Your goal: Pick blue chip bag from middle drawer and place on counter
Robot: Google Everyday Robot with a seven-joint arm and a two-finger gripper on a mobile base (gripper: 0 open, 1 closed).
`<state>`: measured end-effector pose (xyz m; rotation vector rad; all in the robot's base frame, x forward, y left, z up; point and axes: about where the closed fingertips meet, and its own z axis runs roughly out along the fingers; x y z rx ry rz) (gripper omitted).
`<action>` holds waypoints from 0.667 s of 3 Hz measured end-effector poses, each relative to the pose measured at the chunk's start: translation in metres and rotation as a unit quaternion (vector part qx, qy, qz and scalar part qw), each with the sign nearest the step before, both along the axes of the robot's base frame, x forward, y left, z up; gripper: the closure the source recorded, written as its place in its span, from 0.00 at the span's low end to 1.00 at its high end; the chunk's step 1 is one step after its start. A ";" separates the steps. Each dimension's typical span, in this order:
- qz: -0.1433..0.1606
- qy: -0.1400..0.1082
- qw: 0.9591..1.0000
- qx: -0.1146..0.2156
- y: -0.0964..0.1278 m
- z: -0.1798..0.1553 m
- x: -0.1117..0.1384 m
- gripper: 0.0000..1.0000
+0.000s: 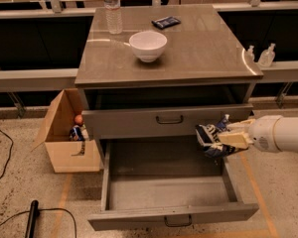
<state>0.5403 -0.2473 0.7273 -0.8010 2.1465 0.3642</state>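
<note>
The gripper (222,141) was at the right side of the cabinet, on the end of a white arm (283,133) that came in from the right edge of the view. It pinched the blue chip bag (207,137) between its tan fingers (234,139). The bag covered the tips, so it seemed the fingers pressed on its right part, but this was not fully clear.

The blue chip bag was crumpled and hung in the air, lifted out of the middle drawer (164,192). It was over the right wall of that drawer and just in front of the right end of the partly open upper drawer front (139,124). It was lower than the top of the table (203,48) and did not touch it.

The middle drawer was pulled far out and its grey floor was bare.

On the table stood a white bowl (148,44) near the middle and a water bottle (112,9) at the back left. A small dark blue packet (166,21) lay flat behind the bowl.

A cardboard box (59,148) stood open on the floor, left of the cabinet, with some small things inside. Two small bottles (259,56) stood on a ledge to the right of the table.
</note>
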 end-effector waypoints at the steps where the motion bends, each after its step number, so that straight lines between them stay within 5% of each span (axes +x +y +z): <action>1: 0.000 -0.057 0.998 -0.006 -0.010 0.058 0.017 1.00; 2: 0.007 -0.126 0.992 -0.017 -0.017 0.113 0.041 1.00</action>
